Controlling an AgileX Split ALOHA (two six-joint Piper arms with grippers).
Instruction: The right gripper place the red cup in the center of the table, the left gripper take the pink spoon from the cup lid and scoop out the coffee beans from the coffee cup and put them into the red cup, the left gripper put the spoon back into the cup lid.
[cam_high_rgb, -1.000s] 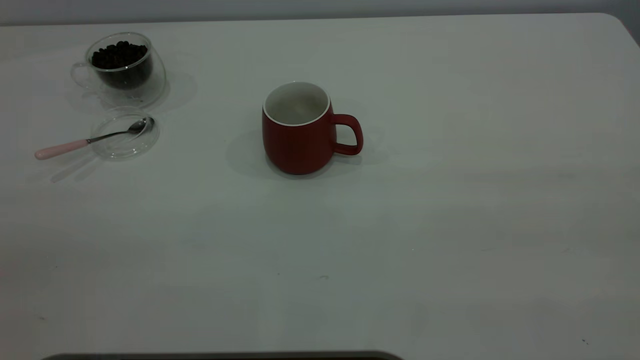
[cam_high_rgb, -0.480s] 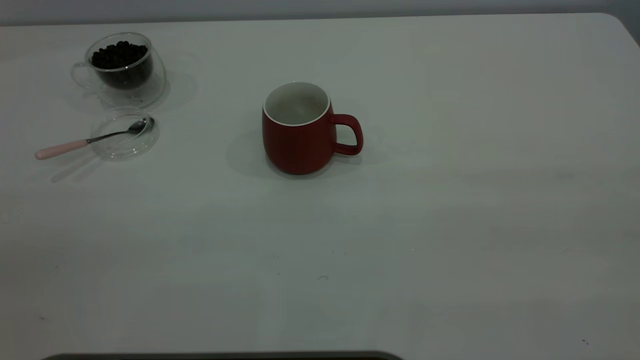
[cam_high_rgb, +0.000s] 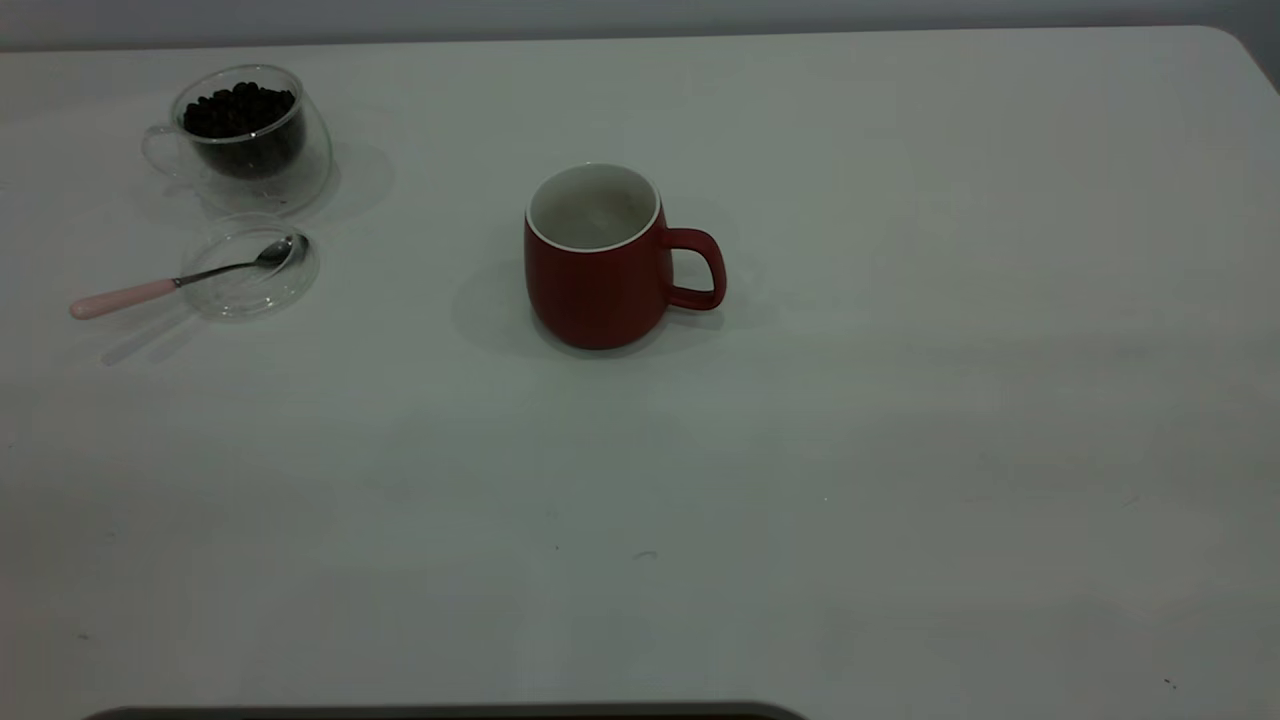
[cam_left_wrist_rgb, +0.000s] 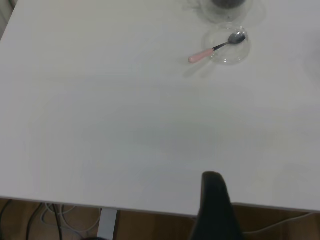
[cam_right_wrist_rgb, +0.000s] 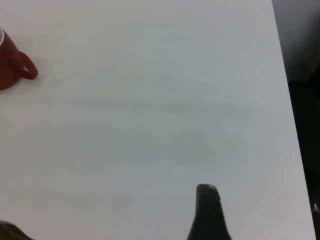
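Observation:
The red cup (cam_high_rgb: 595, 270) stands upright near the middle of the table (cam_high_rgb: 900, 420), handle to the right, and shows at the edge of the right wrist view (cam_right_wrist_rgb: 10, 70). At the far left, the coffee cup (cam_high_rgb: 250, 140) holds coffee beans (cam_high_rgb: 240, 108). In front of it lies the cup lid (cam_high_rgb: 250, 272), with the pink spoon (cam_high_rgb: 180, 282) resting bowl-in-lid and handle pointing left. Neither arm appears in the exterior view. A black part of the left gripper (cam_left_wrist_rgb: 214, 200) hangs over the table's near edge, far from the spoon (cam_left_wrist_rgb: 215, 49). The right gripper (cam_right_wrist_rgb: 207, 210) hovers over bare table, well away from the red cup.
The table's right edge (cam_right_wrist_rgb: 287, 100) drops off to a dark floor. Cables and a table leg (cam_left_wrist_rgb: 107, 225) show below the near edge in the left wrist view. A dark strip (cam_high_rgb: 450, 712) lies along the front edge.

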